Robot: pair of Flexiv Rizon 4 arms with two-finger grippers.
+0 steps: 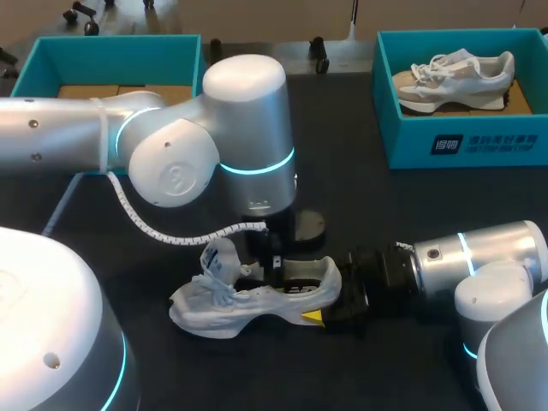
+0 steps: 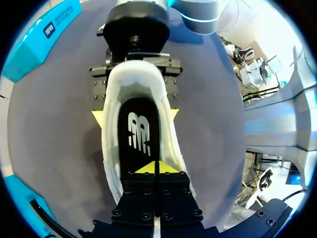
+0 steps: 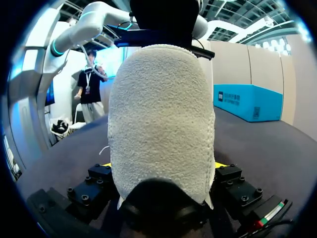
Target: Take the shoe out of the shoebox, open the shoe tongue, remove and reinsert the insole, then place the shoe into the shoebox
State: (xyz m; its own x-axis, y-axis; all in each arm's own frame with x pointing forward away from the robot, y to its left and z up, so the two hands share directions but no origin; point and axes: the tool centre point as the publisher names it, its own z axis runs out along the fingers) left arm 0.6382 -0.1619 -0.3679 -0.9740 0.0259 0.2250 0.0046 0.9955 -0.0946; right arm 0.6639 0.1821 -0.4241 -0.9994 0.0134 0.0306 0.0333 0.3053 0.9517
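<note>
A white shoe point(image 1: 218, 304) lies on its sole on the black table, toe to the left, laces loose. My right gripper point(image 1: 318, 301) comes in from the right, its fingers wide apart and pressed on both sides of the heel point(image 3: 161, 114). From above, my left gripper point(image 1: 272, 261) reaches down into the shoe's mouth. In the left wrist view its yellow tips point(image 2: 157, 167) are shut together and hang above the black insole point(image 2: 138, 124), which lies flat inside the shoe. My right gripper's yellow tips point(image 2: 136, 116) flank the heel there.
An open teal shoebox point(image 1: 462, 141) stands at the back right with a second pale shoe point(image 1: 454, 77) in it. Another teal box point(image 1: 111, 47) stands at the back left, partly behind my left arm.
</note>
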